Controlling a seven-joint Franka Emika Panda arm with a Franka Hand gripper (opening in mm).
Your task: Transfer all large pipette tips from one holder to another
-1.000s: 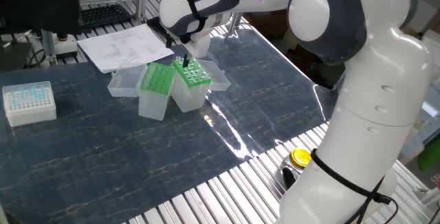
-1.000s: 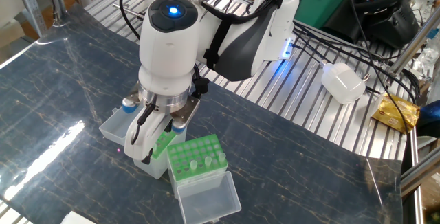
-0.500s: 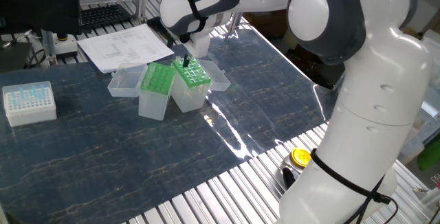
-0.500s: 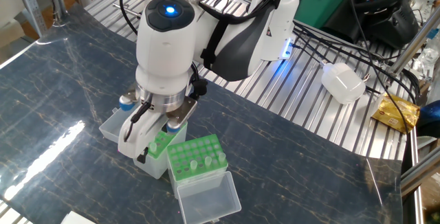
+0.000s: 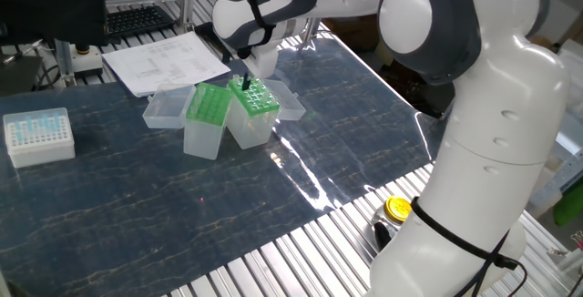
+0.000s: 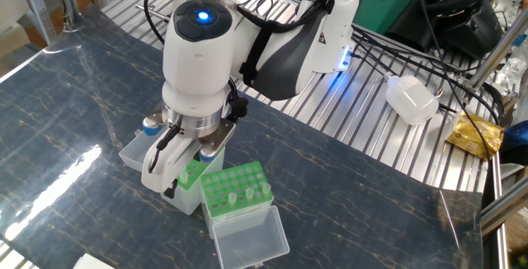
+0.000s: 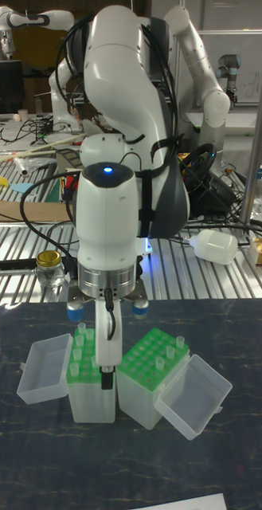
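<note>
Claw (image 7: 107, 381) shifted onto narrower box (image 7: 91, 390); tips (image 7: 172, 348) upright; grip state unclear.

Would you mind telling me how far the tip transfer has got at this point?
Done: a few large pipette tips appear to stand in the narrower box. In hand: the gripper is low over that box, on the side nearest the wider box; whether it is open or holds a tip is unclear. Left: at least two remaining tips stand in the wider box's green grid.

Two green-topped boxes (image 6: 235, 191) (image 5: 206, 117) — one white box (image 5: 38, 137); one arm (image 6: 198, 63)
</note>
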